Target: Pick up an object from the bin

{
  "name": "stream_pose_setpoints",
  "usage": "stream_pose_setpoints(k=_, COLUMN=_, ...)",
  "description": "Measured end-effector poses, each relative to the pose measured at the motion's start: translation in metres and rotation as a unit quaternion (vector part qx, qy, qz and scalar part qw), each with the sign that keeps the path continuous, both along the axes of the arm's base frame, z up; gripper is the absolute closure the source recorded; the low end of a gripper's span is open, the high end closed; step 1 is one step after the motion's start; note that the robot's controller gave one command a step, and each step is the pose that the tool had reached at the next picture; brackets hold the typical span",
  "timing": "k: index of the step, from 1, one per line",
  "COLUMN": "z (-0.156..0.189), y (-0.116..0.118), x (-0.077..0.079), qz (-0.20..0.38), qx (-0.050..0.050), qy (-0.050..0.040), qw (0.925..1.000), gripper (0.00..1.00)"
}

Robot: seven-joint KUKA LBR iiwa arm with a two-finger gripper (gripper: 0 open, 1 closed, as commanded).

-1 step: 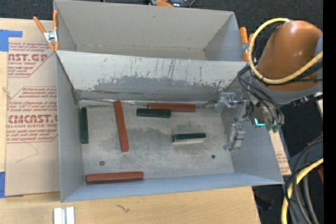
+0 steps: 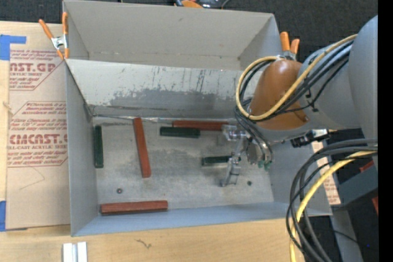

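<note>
**Short green bar just beside the tool**

The short dark green bar [image 2: 215, 161] lies flat on the floor of the grey bin [image 2: 166, 34], just beside the tool [image 2: 234, 170], on its left in the view. Whether the tool is spread or pressed together, I cannot tell. The bar looks stiff, light and rather smooth. I judge that a hold across its narrow width, near the middle, would keep it from tipping.

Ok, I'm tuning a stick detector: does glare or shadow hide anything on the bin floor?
Camera view: the bin's back wall is lit brightest, its floor dimmer but even; no glare lies over anything there. The dark green stick beside the gripper contrasts least with the grey floor.
</note>
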State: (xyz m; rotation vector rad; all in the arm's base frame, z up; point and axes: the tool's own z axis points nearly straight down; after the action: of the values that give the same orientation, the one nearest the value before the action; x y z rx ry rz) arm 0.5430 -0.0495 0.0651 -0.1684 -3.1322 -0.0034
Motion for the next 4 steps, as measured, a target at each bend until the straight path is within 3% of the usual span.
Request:
stream_pose_setpoints(k=1, z=0.036, y=0.022, x=-0.017, qz=-0.033, qx=0.0, qy=-0.0027, qw=0.9995, gripper=0.0)
stream_pose_setpoints(k=2, z=0.038, y=0.01, x=-0.022, qz=-0.076, qx=-0.001, qy=-0.002, qw=0.9971, gripper=0.0)
stream_pose_setpoints(k=3, z=0.002, y=-0.001, x=-0.024, qz=-0.098, qx=-0.002, qy=-0.0005, qw=0.9952, gripper=0.0)
stream_pose_setpoints(k=4, z=0.002, y=0.0, x=-0.024, qz=-0.098, qx=-0.002, qy=-0.0018, qw=0.9952, gripper=0.0)
